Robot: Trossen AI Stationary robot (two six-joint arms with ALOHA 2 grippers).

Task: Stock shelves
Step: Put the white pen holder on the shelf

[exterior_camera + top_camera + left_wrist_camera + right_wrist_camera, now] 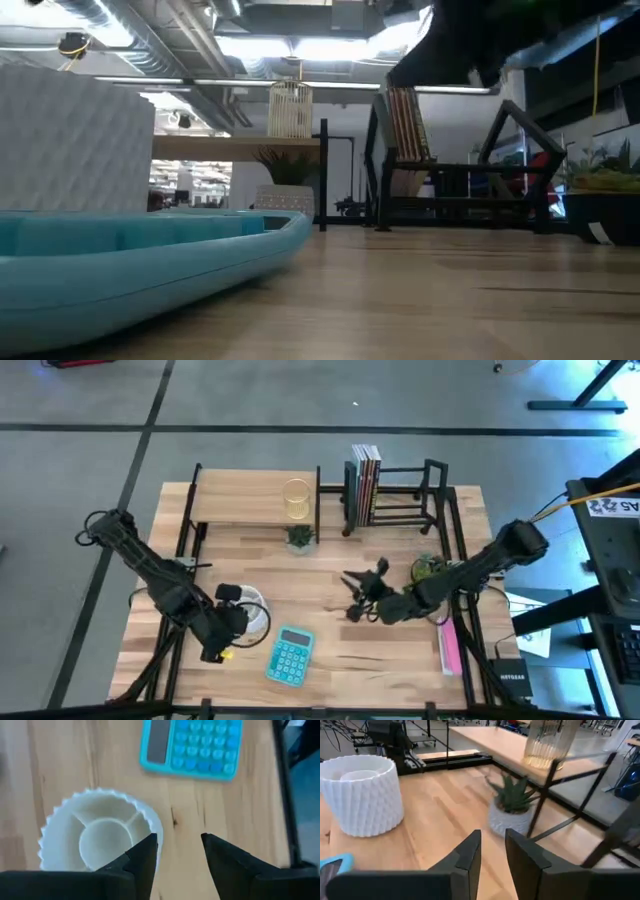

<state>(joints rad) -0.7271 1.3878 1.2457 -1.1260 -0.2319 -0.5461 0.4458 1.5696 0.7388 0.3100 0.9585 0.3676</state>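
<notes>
A light-wood shelf (245,497) on black legs stands beside a black rack (410,492) holding upright books.

You've got a turquoise calculator (290,656), white ribbed-pattern pot (364,793), green plant (511,795) in a grey pot, light-wood shelf (240,497), black rack (400,495), pink book (449,645).

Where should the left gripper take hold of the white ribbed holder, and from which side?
Grip the rim wall of the white ribbed holder, coming straight down from above: it stands upright with its top open, and the left gripper already hangs open over its edge. One finger inside, one outside, should fit.
</notes>
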